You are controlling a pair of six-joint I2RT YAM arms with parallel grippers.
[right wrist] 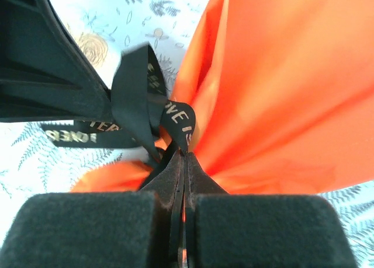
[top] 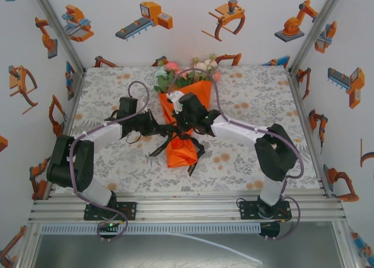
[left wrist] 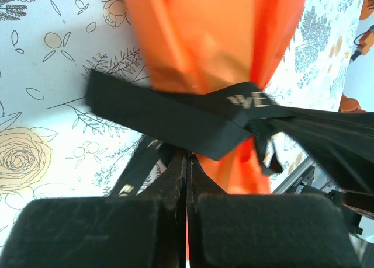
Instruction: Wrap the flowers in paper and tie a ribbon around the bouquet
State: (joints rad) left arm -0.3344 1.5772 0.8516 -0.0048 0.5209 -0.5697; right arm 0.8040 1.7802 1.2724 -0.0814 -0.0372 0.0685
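Fingers [left wrist: 171,186] of the left gripper [left wrist: 187,163] and right gripper [right wrist: 184,157] are pressed together, each pinching the ribbon [left wrist: 175,113] at the waist of the bouquet [top: 201,93] lying on the tabletop [top: 263,93], likely to pull the knot tight

"What do your arms look like?"

"My left arm [top: 102,135] and right arm [top: 239,129] each have smooth white shells between chunky black joints, on a black base plate [top: 110,211]. A grey-purple cable [top: 137,87] loops along each."

"And the pincers?"

"My left gripper [left wrist: 187,163] and right gripper [right wrist: 184,157] are matte black. Their fingers [left wrist: 87,233] are broad foam-like blocks narrowing to thin tips."
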